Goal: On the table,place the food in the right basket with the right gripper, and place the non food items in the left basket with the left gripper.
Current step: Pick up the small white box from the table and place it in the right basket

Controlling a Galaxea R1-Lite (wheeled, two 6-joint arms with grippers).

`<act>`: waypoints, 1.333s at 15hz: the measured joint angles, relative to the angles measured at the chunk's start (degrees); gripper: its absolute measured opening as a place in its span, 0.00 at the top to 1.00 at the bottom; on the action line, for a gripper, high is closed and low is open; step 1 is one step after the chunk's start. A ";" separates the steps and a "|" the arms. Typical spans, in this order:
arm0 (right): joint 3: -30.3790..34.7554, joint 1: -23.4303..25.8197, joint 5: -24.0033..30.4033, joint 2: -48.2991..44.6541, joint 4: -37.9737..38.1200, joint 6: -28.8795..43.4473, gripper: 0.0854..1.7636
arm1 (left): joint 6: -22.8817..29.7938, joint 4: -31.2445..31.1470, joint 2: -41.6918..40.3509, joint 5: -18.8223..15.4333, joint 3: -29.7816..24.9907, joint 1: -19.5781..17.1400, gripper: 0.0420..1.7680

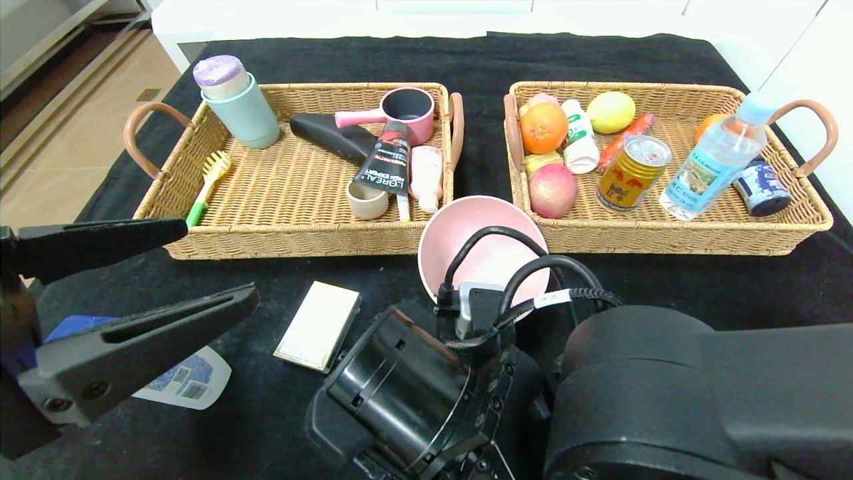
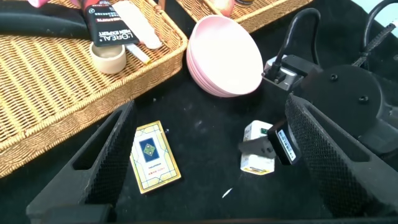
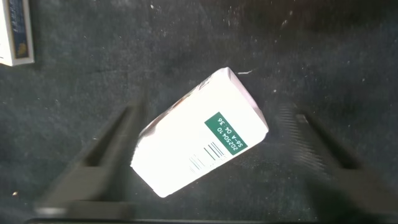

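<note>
1. Right wrist view: my right gripper (image 3: 208, 162) points down over the small white packet (image 3: 198, 142), its two fingers apart, one on each side of the packet and neither yet touching it. The packet lies flat on the black tabletop (image 3: 311, 50), its green label up.
2. In the left wrist view the same packet (image 2: 258, 149) sits just beside the pink bowl (image 2: 225, 57), on the side away from the baskets, with the right gripper's tip over it.
3. The flat cream box (image 1: 318, 325) lies on the tabletop near the bowl (image 1: 466, 233), on its left-basket side.
4. The bowl rests tilted against the front wall of the right basket (image 1: 666, 237), between the two baskets.
5. The red-pink fruit (image 1: 552, 189) and the gold can (image 1: 632, 172) lie inside the right basket.
6. My left gripper (image 1: 220, 263) hangs with its fingers wide apart and holds nothing, in front of the left basket (image 1: 280, 241), above the white bottle (image 1: 190, 380).
</note>
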State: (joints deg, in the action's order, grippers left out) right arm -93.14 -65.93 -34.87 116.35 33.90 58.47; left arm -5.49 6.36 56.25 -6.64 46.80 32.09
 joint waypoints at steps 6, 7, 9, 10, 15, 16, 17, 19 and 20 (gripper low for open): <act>-0.02 -0.17 -0.09 0.18 0.22 -0.01 0.57 | -0.02 -0.09 0.00 0.00 -0.13 -0.01 0.03; -0.02 -0.17 -0.09 0.18 0.44 0.00 0.57 | -0.02 -0.11 0.00 0.00 -0.13 -0.01 0.03; 0.00 -0.17 -0.09 0.20 0.72 0.00 0.57 | -0.02 -0.17 0.09 0.01 -0.13 0.02 0.03; 0.00 -0.15 -0.09 0.20 0.72 0.00 0.57 | -0.02 -0.22 0.09 -0.05 -0.13 0.07 0.03; -0.33 -0.09 -0.13 -0.02 2.29 -0.10 0.57 | -0.02 -0.09 0.20 -0.07 -0.17 0.10 0.03; -0.85 0.02 0.04 -0.52 4.16 -0.01 0.57 | -0.02 -0.09 0.22 -0.10 -0.22 0.07 0.03; -1.35 0.02 0.11 -1.19 5.10 0.02 0.57 | -0.02 -0.09 0.23 -0.10 -0.22 0.07 0.03; -2.01 0.06 0.13 -2.97 6.34 -0.15 0.57 | -0.02 -0.09 0.34 -0.10 -0.30 0.07 0.03; -2.15 0.17 0.11 -3.91 7.05 -0.28 0.57 | -0.02 -0.13 0.43 -0.10 -0.35 0.10 0.03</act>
State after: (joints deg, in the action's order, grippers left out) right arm -95.28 -65.76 -34.76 112.43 40.95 58.19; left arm -5.51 6.23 56.67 -6.74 46.45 32.18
